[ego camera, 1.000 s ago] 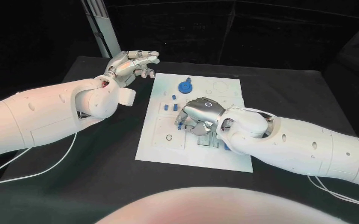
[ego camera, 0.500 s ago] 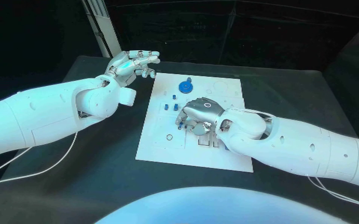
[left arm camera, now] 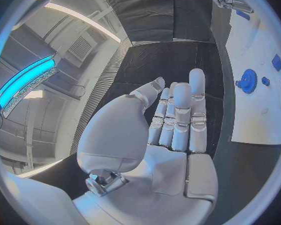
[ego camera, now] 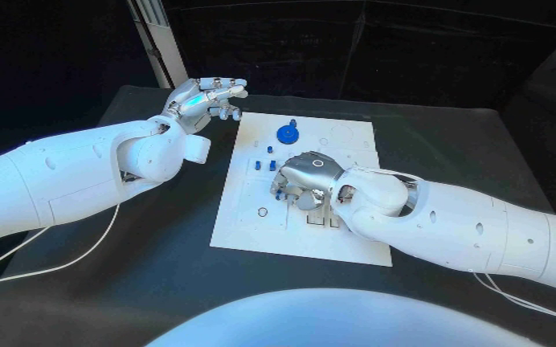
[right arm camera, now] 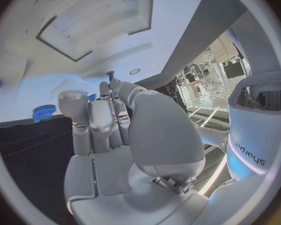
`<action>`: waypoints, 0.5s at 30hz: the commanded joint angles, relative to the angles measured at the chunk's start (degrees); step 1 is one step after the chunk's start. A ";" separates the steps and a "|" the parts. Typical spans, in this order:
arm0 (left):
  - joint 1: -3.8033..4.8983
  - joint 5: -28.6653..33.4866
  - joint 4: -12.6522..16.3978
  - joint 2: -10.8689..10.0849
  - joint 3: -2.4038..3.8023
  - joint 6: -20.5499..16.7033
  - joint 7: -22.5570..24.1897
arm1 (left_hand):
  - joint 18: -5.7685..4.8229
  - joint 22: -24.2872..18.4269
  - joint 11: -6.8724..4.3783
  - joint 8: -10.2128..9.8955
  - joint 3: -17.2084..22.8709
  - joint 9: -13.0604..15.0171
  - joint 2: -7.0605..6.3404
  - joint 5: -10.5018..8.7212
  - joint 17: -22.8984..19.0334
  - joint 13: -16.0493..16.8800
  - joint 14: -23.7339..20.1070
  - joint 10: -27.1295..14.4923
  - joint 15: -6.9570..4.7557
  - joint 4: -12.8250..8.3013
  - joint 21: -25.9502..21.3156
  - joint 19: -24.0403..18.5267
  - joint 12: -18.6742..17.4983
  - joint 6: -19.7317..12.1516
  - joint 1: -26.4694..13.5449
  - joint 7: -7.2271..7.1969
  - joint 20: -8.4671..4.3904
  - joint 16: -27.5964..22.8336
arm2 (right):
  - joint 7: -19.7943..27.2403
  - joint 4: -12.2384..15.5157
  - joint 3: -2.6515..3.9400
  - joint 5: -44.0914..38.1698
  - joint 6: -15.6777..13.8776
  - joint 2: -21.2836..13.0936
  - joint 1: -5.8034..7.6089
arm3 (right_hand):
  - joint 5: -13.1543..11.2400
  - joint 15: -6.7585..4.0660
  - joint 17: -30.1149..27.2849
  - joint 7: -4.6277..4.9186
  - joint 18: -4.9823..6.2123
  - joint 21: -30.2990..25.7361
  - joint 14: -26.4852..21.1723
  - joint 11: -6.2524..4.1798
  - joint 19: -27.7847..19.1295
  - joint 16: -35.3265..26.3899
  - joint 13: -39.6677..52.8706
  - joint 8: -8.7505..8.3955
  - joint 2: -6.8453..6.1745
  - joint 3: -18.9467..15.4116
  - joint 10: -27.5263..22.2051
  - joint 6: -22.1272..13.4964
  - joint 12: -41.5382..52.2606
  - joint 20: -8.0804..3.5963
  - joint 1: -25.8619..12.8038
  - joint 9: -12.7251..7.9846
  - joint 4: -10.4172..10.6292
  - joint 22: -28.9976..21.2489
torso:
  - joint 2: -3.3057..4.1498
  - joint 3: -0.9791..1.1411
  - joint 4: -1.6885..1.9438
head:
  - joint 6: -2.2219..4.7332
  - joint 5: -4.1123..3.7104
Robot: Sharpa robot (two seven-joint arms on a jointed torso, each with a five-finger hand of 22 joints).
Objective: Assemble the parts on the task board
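The white task board [ego camera: 261,230] lies in the middle of the black table. A blue gear [ego camera: 286,133] stands near its far edge, with small blue parts [ego camera: 257,166] a little nearer. My right hand [ego camera: 307,180] hovers low over the board's middle, fingers curled downward. In the right wrist view its fingertips pinch a small blue peg [right arm camera: 110,75] just off the board [right arm camera: 178,15]; the gear [right arm camera: 44,111] shows beyond the fingers. My left hand [ego camera: 206,100] is raised off the board's far left corner. Its fingers [left arm camera: 178,115] are straight and hold nothing.
The left wrist view takes in the board [left arm camera: 259,100], the gear [left arm camera: 247,80] and a few small blue parts [left arm camera: 277,62]. Shallow recesses and outlines mark the board's near half [ego camera: 264,213]. Bare black table surrounds the board on every side.
My right hand and forearm have crept slightly to the left over the board's middle. The left hand has stayed where it was.
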 commanded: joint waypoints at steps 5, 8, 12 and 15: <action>0.08 0.12 0.06 -0.07 0.04 0.96 -0.15 | 0.75 -0.10 -0.08 0.24 -0.38 -0.06 -0.21 -0.18 -0.10 0.01 -0.32 -0.45 -0.09 -0.03 -0.41 0.36 0.18 -0.46 -0.25 0.08 0.01 -0.09 | -0.56 0.29 0.01 -0.54 2.47 0.17 0.06 | 0.18 -0.20 0.02 0.31 -0.95 0.18 0.90 0.08 -0.54 0.25 0.06 -0.03 -0.16 0.26 0.41 0.11 0.03 0.05 -0.30 0.06 -0.13 -0.06 | 0.00 0.00 0.00 | -0.17 -0.15; 0.08 0.12 0.07 -0.13 0.04 1.02 -0.22 | 0.75 -0.14 -0.07 0.26 -0.43 -0.06 -0.21 -0.20 -0.19 0.00 -0.36 -0.50 -0.09 -0.05 -0.45 0.36 0.22 -0.50 -0.22 0.09 0.01 -0.13 | -1.40 0.37 0.01 -0.79 2.42 0.13 0.05 | 0.14 -0.19 -0.10 0.31 -0.93 0.16 0.87 0.08 -0.62 0.21 0.07 -0.03 -0.19 0.26 0.43 0.13 0.04 0.06 -0.35 0.06 -0.18 -0.11 | -0.03 0.00 -0.02 | -0.21 -0.13; 0.08 0.12 0.09 -0.18 0.04 1.15 -0.33 | 0.75 -0.16 -0.07 0.27 -0.46 -0.06 -0.21 -0.21 -0.24 0.00 -0.38 -0.53 -0.08 -0.07 -0.47 0.36 0.24 -0.52 -0.20 0.10 0.02 -0.15 | -2.23 0.42 0.00 -1.19 1.93 0.17 0.05 | -0.02 -0.12 -0.20 0.38 -0.91 0.16 0.80 0.16 -0.79 0.20 0.05 -0.14 -0.35 0.26 0.23 -0.08 -0.09 0.12 -0.55 0.01 -0.29 -0.18 | 0.01 -0.02 -0.03 | -0.21 -0.20; 0.08 0.12 0.12 -0.20 0.04 1.33 -0.44 | 0.75 -0.16 -0.07 0.27 -0.46 -0.06 -0.21 -0.21 -0.24 0.00 -0.38 -0.53 -0.08 -0.07 -0.47 0.36 0.24 -0.52 -0.20 0.10 0.02 -0.15 | -2.59 0.40 0.00 -1.54 1.63 0.29 0.04 | -0.19 -0.02 -0.23 0.47 -0.88 0.11 0.74 0.27 -1.04 0.25 0.02 -0.27 -0.53 0.26 -0.07 -0.38 -0.27 0.22 -0.82 -0.06 -0.38 -0.33 | 0.02 0.00 0.00 | -0.19 -0.21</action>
